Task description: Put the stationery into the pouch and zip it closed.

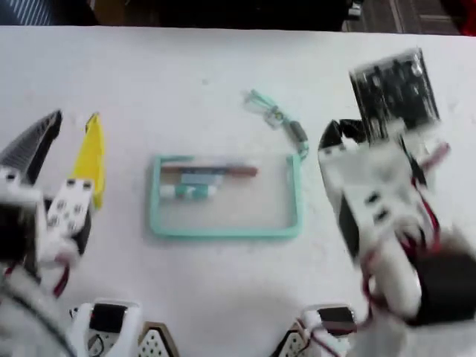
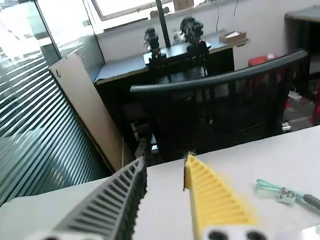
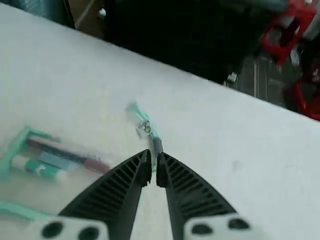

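The clear pouch (image 1: 223,223) with a teal border lies flat at the table's centre. Inside it are a dark red pen (image 1: 212,171) and a white and teal stick (image 1: 190,192); the right wrist view shows the pen (image 3: 65,152) and the stick (image 3: 35,167) too. The pouch's teal strap (image 1: 264,108) with a grey zip pull (image 1: 297,132) trails from its far right corner. My right gripper (image 3: 152,167) is nearly shut, its black tips just short of the zip pull (image 3: 156,146) and the strap showing in the narrow gap between them. My left gripper (image 1: 74,123) stands open left of the pouch, its yellow finger (image 2: 215,200) and black finger (image 2: 107,207) apart.
The white table (image 1: 171,82) has free room behind and in front of the pouch. Beyond its far edge stand a dark chair (image 2: 220,105) and a desk. The arm bases (image 1: 111,327) sit at the near edge.
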